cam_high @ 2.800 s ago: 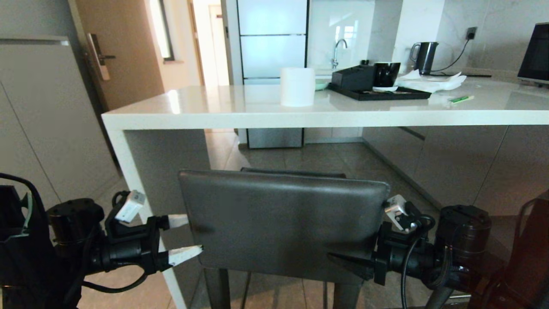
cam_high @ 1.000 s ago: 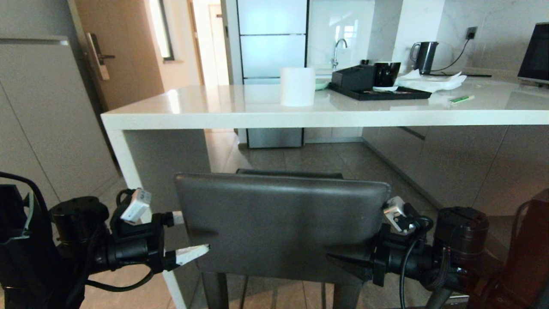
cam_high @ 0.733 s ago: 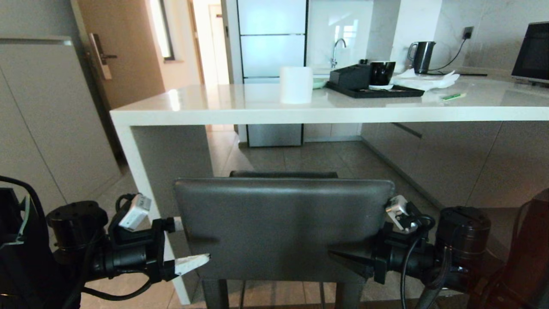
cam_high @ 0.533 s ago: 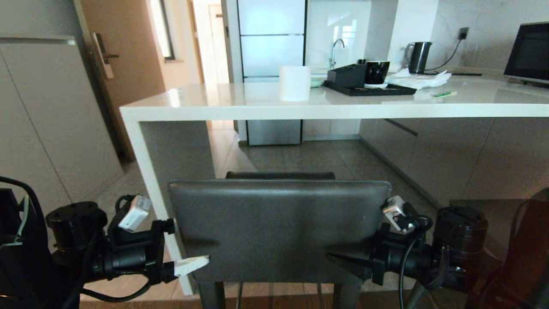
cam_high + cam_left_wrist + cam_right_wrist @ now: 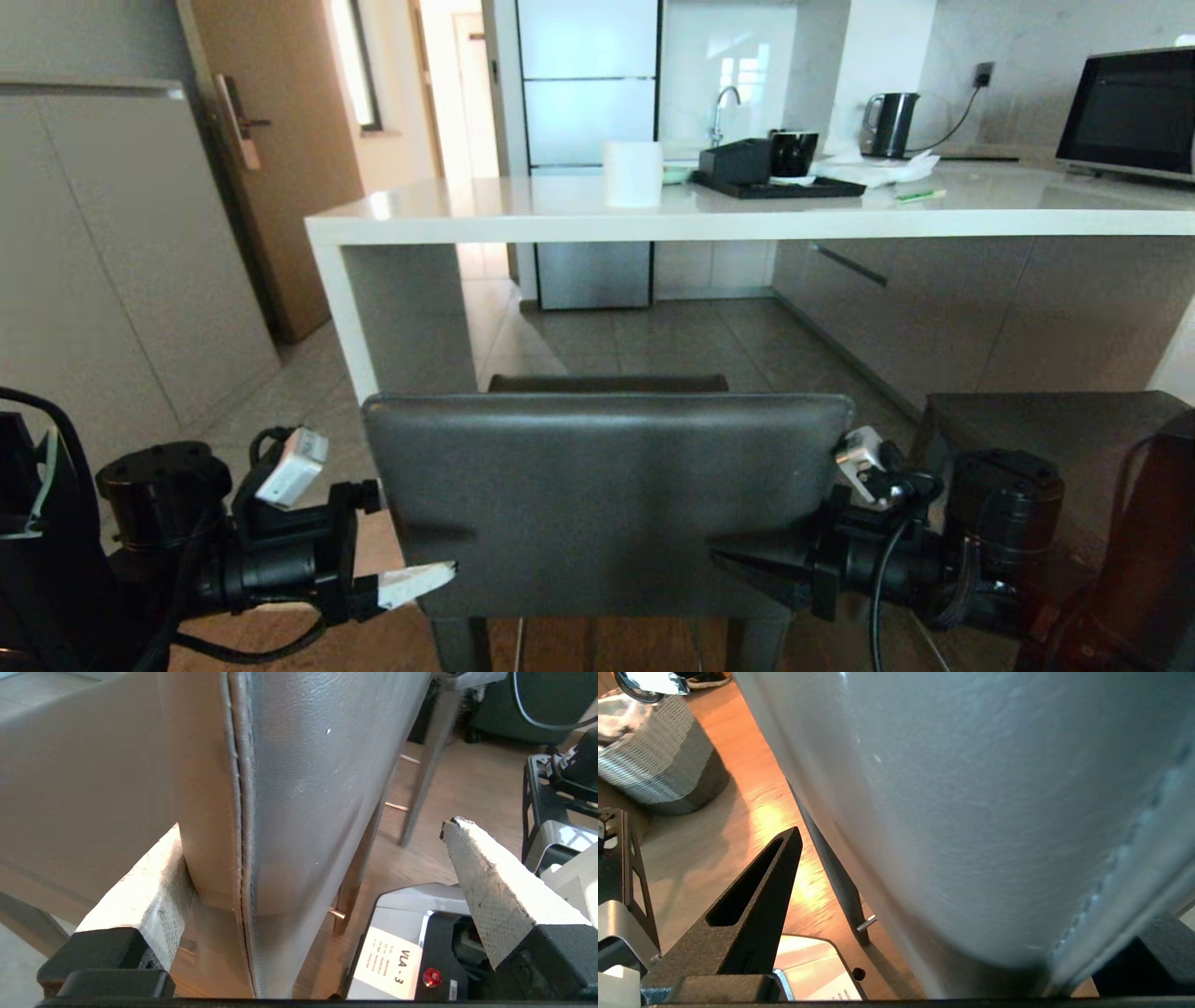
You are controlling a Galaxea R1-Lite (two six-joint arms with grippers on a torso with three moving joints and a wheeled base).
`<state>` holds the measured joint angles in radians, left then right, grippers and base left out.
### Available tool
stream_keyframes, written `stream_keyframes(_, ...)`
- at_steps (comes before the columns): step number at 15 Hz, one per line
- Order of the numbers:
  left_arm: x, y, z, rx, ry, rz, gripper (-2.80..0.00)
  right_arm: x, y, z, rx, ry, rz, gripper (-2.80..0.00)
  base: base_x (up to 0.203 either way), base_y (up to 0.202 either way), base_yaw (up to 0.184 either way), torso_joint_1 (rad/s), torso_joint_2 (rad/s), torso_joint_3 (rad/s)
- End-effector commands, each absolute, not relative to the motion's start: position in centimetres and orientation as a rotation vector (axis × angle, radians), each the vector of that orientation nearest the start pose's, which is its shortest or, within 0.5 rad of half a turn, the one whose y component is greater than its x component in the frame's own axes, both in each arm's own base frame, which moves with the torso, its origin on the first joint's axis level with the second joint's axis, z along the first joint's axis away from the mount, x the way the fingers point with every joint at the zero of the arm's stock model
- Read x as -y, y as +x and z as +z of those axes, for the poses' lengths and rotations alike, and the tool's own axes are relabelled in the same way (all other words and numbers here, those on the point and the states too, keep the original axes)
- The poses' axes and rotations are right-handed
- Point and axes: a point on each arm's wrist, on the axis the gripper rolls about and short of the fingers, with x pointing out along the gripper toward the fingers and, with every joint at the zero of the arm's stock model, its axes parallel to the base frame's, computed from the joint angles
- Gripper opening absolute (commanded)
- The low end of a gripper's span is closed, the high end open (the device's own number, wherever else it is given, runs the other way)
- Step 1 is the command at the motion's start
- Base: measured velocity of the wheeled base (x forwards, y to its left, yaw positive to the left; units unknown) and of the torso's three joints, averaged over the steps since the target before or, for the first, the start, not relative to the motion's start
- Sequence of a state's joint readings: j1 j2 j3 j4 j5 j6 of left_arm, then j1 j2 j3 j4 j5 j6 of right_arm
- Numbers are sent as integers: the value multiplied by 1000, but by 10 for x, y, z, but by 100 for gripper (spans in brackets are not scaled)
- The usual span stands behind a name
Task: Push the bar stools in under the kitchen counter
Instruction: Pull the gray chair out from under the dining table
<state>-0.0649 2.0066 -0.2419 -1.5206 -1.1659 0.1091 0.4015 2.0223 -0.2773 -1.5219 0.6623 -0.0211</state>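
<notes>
Tools bracket the near bar stool (image 5: 607,499) from both sides in the head view: the left tool (image 5: 397,541) sits at the left edge of the grey backrest with its jaws spread wide, one white finger lying across the rear face and the other hidden behind the edge; the right tool (image 5: 775,569) sits at the right edge, one dark finger laid on the rear face. Straddling both edges like this looks meant to steer the stool squarely, without it twisting. That stool stands short of the kitchen tabletop (image 5: 747,219), its seat not yet under the slab. Open floor lies between the stool and the tabletop's grey end panel (image 5: 411,317), which stands ahead and to the left of it, so the left side has the least room. A second bar stool (image 5: 1036,420) shows just to the right, close to the right arm. A white roll (image 5: 633,174) and a black tray (image 5: 775,187) rest on the slab, well apart from any of this

From the left wrist, the backrest edge (image 5: 243,812) runs between the two white fingers (image 5: 486,891); one presses the front face, the other stands clear of the rear, so the jaws straddle it without clamping

From the right wrist, the backrest (image 5: 994,812) fills the gap; the dark finger (image 5: 752,905) stands off its rear face, the other is barely seen behind the stitched edge, so here too it looks open and unclamped
</notes>
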Motion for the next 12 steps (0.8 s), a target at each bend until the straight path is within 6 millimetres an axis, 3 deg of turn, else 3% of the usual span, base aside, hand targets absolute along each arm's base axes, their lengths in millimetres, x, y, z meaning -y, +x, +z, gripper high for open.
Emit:
stream_keyframes(1,37,251,66,-141,-34,-1240,0,-119,243,65,-210,10,1066,0,-188,0,-2,2,5,5)
stream_keyframes(8,36,248,65,-151,-38,-1236,0,-118,242,64,-214,11,1066,0,-192,0,0,-1,2,1)
stream_keyframes(12,36,249,65,-149,-37,-1235,0,-118,243,64,-213,10,1066,0,-45,0,-1,-5,1,1)
